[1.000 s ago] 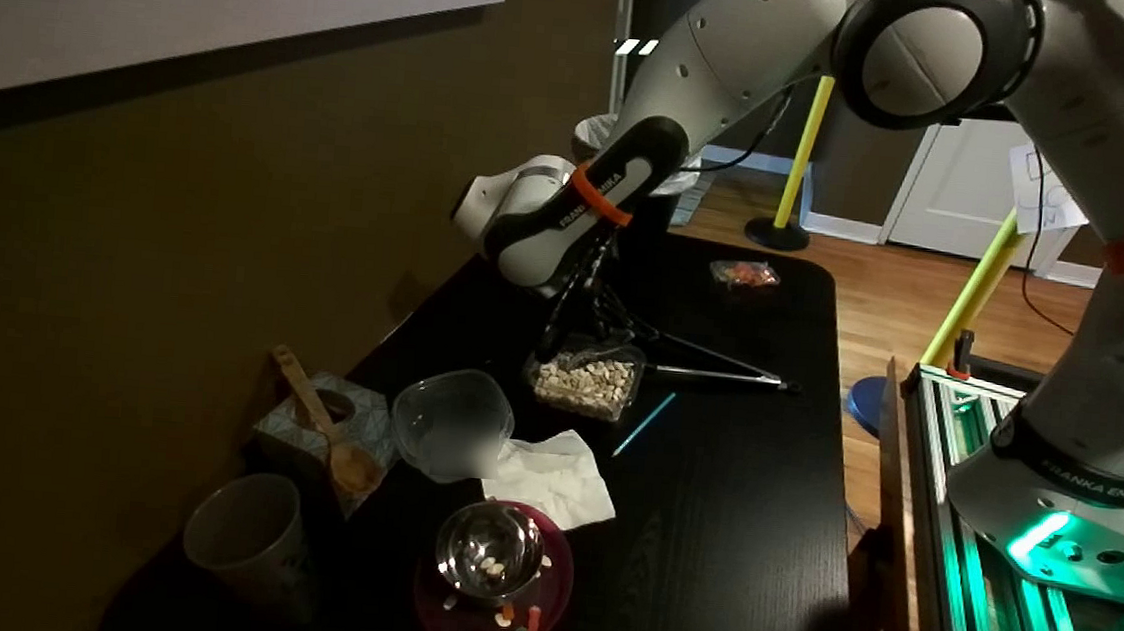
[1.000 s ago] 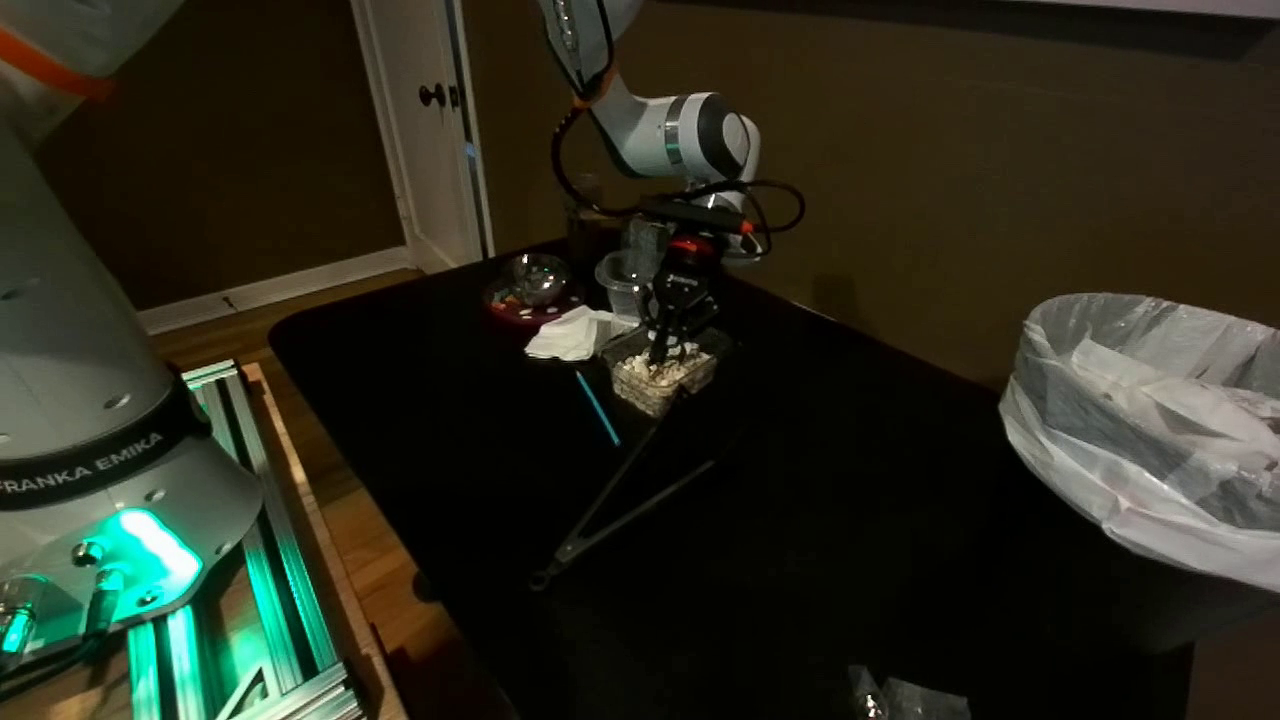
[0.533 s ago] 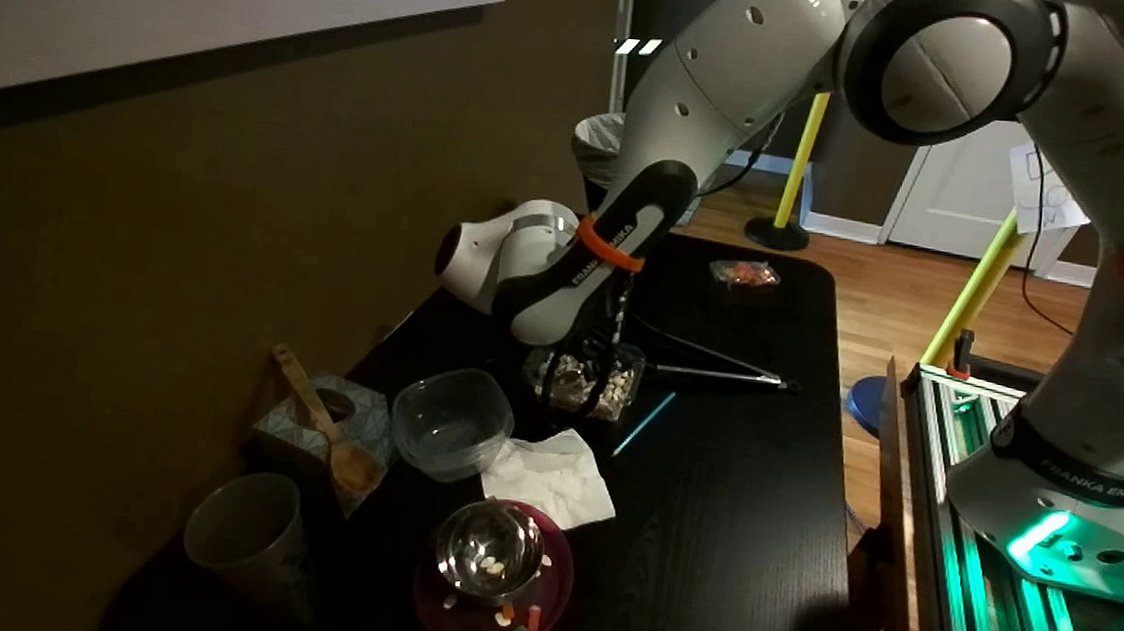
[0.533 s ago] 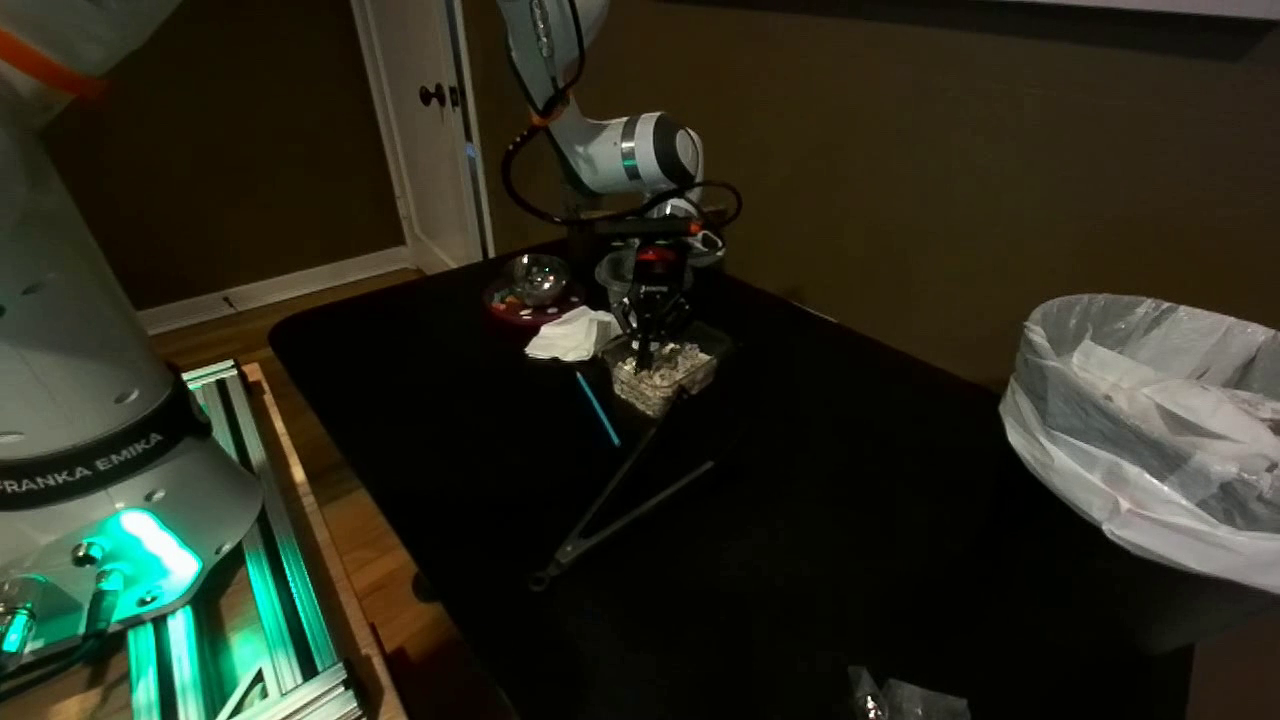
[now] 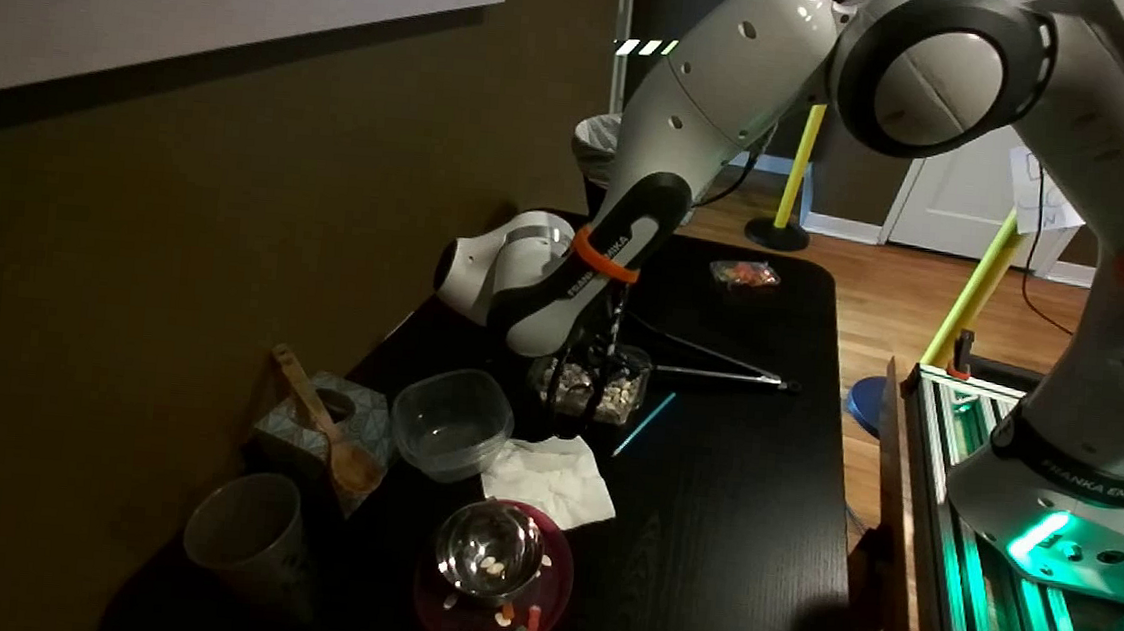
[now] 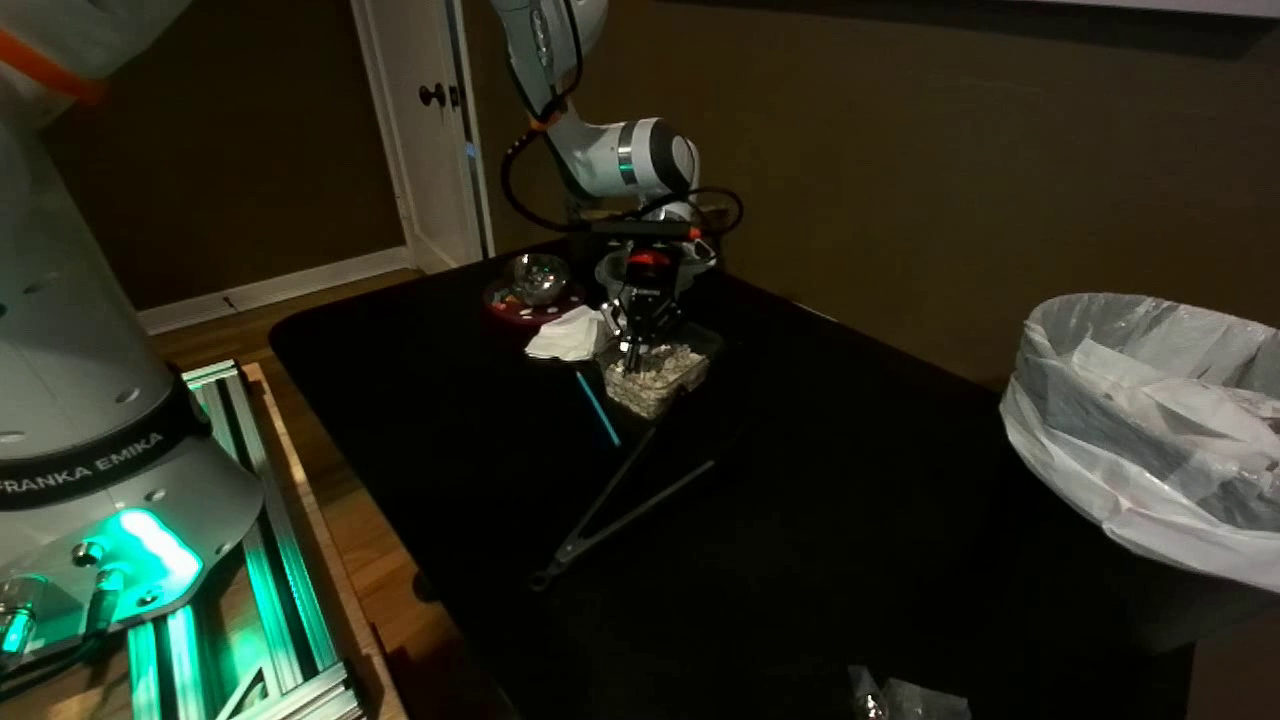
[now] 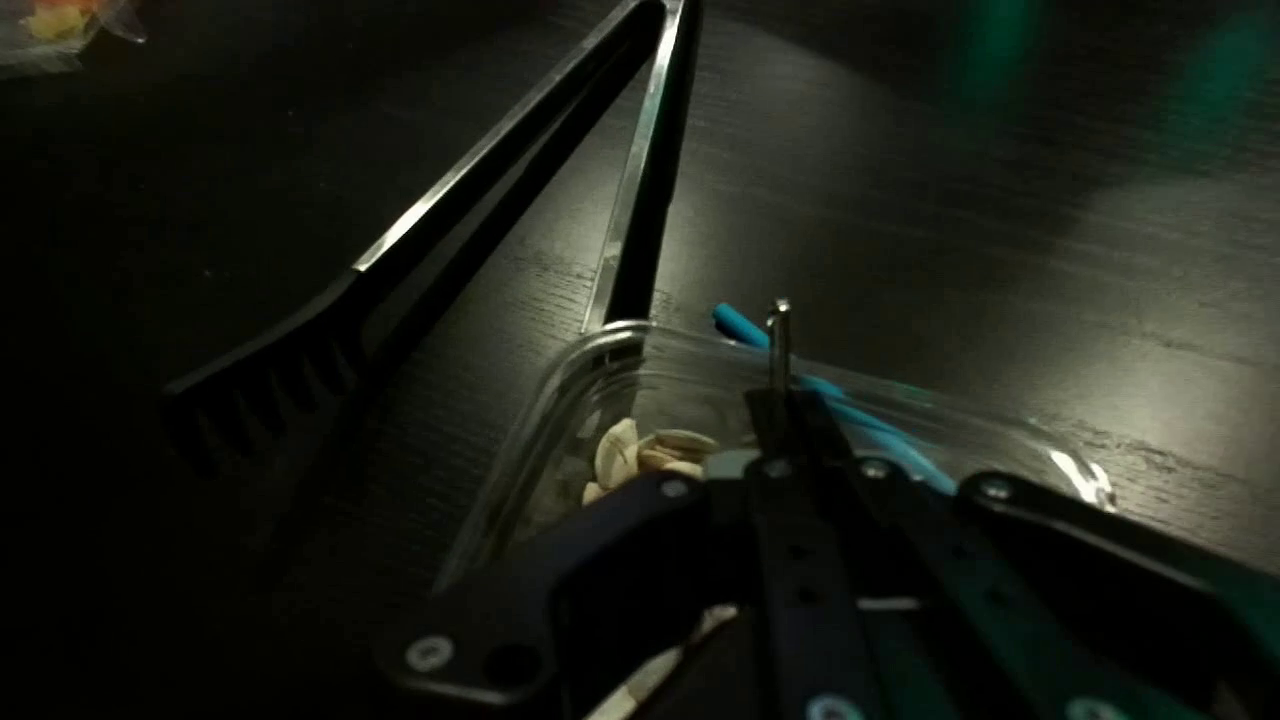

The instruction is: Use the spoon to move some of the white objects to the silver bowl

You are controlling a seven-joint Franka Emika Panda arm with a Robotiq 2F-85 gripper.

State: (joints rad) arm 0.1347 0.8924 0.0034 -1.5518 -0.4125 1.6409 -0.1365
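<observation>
The white objects (image 5: 621, 392) lie heaped in a clear shallow tray (image 6: 690, 378), and a few show in the wrist view (image 7: 617, 455). My gripper (image 7: 785, 420) is over the tray, low against the heap. Its fingers are closed together on a thin metal handle, the spoon (image 7: 780, 340), whose end sticks up past the fingertips. The spoon's scoop is hidden. The gripper also shows in an exterior view (image 6: 632, 352), at the tray's napkin side. The silver bowl (image 5: 480, 527) stands on a dark red plate (image 5: 549, 610), with a few white pieces inside it.
Tongs (image 6: 620, 525) lie open beside the tray, and a blue stick (image 6: 598, 408) lies alongside. A white napkin (image 5: 554, 480) and a clear empty container (image 5: 453, 425) lie between tray and bowl. A wooden spoon (image 5: 350, 459) rests on a tissue box (image 5: 369, 411). A cup (image 5: 245, 521) stands nearby.
My gripper has moved down into the tray and towards the napkin side, with the fingers still shut. The tray has shifted slightly in the last half second.
</observation>
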